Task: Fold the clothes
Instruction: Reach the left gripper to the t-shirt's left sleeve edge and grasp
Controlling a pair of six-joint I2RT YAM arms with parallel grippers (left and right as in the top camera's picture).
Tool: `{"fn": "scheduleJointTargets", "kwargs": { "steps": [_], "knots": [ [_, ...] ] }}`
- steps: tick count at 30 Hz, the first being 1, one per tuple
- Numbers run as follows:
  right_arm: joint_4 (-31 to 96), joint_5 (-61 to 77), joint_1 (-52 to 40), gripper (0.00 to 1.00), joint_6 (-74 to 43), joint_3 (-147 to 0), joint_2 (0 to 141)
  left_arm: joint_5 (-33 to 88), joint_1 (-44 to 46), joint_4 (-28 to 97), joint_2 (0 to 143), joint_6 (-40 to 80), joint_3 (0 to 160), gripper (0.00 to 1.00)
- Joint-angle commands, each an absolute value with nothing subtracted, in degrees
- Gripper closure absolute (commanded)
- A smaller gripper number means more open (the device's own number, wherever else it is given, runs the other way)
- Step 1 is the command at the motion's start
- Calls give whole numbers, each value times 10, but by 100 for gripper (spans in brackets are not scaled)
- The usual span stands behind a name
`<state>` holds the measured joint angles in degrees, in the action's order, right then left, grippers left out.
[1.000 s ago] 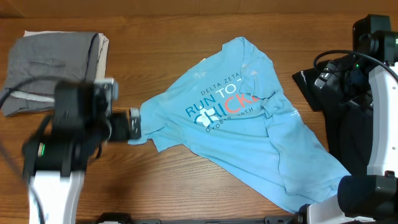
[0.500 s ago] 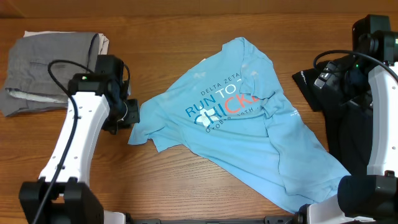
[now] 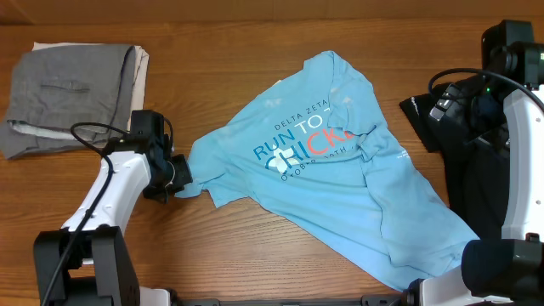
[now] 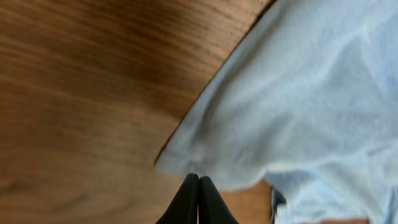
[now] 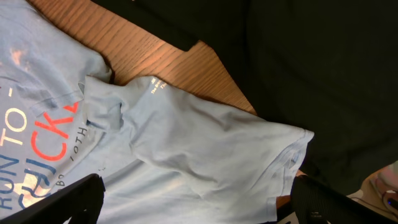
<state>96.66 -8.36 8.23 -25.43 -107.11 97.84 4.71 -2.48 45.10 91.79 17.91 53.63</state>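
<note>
T-shirt [image 3: 340, 200] judged light, limp; grip hem corners; left gripper [image 4: 198, 182] closed at hem (pinch unconfirmed); right gripper [image 5: 196, 185] agape.

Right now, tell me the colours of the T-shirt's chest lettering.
The lettering on the T-shirt is blue, white and orange-red; the overhead view shows it best.

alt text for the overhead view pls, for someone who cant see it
A crumpled light blue T-shirt with printed lettering lies across a wooden table, and the left hand sits closed at its left corner. Folded grey trousers lie at the top left; the right arm stands over dark cloth at the right edge.
</note>
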Motion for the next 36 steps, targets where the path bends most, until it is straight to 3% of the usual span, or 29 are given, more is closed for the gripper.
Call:
{"fn": "scheduleJointTargets", "kwargs": {
  "steps": [1,14,24,36],
  "knots": [
    [965,-90,83,0,-253,-1072,974,60,-27,415,915,194,504,96],
    [965,-90,83,0,-253,-1072,974,51,-26,247,915,194,403,96],
    [965,-90,83,0,-253,-1072,974,-96,-27,227,915,193,387,96],
    [965,-90,83,0,-253,-1072,974,-142,-55,166,994,163,386,96]
  ]
}}
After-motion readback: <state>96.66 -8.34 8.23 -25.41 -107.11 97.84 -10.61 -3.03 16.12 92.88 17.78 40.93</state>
